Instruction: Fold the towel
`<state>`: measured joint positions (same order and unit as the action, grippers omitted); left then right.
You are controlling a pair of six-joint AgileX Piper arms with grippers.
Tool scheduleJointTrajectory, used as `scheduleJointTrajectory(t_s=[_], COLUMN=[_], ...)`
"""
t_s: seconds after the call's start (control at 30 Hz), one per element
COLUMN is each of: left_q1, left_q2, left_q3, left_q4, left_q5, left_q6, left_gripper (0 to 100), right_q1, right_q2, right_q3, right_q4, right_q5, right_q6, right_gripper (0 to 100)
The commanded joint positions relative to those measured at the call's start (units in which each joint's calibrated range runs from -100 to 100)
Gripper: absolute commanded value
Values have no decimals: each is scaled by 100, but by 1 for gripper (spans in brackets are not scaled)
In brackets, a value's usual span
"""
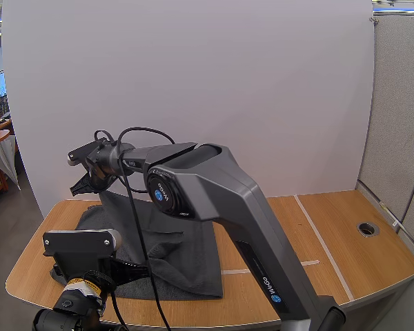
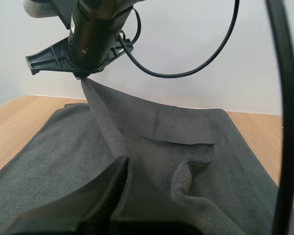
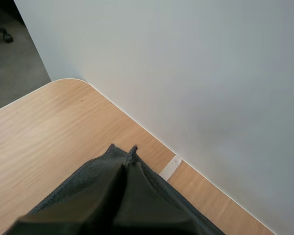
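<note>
A: Surface (image 1: 345, 227): towel (image 1: 172, 255) lies on its left half, mostly flat. Step?
B: First fold, I'd say. Right fingers (image 3: 110, 205) pinch another corner, raised near far-left one. Left fingers (image 2: 112, 191) closed together low over towel. Next: lower corner onto far-left one, release

The right arm (image 1: 221, 186) had a round blue badge (image 1: 159, 194) on its big joint. Tiny white letters sat in the badge, but they were too small to read. Lower down on the same arm, a white word (image 1: 265, 285) ran along the grey side. It was turned sideways and looked like "WeGo", though I could not be sure of each letter. Right next to that word was a small blue dot (image 1: 277, 299), like a little logo. A yellow and black band (image 1: 83, 283) went round the left arm, near the left hand (image 2: 126, 164). Any words on the band could not be read.
</note>
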<state>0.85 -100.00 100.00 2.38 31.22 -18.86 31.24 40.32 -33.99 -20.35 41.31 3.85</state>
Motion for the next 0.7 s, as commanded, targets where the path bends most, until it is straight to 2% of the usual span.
scheduleJointTrajectory(t_s=[0.0,0.67], left_q1=[9,9], left_q2=[0,0], left_q3=[0,0], left_q4=[3,3], left_q5=[-51,-51], left_q6=[-52,-52], left_gripper=[0,0], right_q1=[95,179], right_q2=[296,1230], right_q3=[-528,-1525], right_q4=[7,18], right_q5=[124,141], right_q6=[-59,-163], right_gripper=[0,0])
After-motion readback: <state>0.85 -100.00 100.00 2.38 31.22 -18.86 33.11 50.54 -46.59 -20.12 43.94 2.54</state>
